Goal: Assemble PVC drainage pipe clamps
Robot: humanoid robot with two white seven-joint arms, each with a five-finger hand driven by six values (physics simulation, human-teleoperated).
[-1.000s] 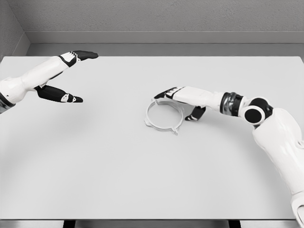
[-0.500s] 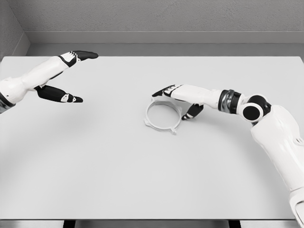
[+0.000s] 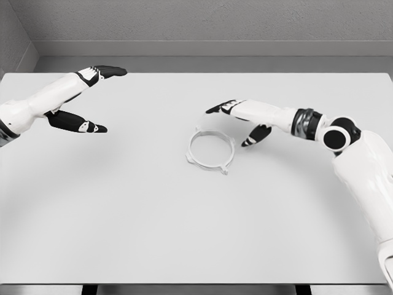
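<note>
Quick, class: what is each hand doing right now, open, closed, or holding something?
Left hand: open, fingers spread, holding nothing.
Right hand: open, holding nothing, just above and right of the clamp ring, apart from it.

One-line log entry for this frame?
right hand: open, above and right of ring clamp, not touching | clamp: flat on table | left hand: open, far left

No readable text, labels or numbers anywhere.

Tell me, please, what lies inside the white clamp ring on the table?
Only bare table shows through the clamp ring; nothing sits inside it. The right hand is beside it, covering none of it.
</note>
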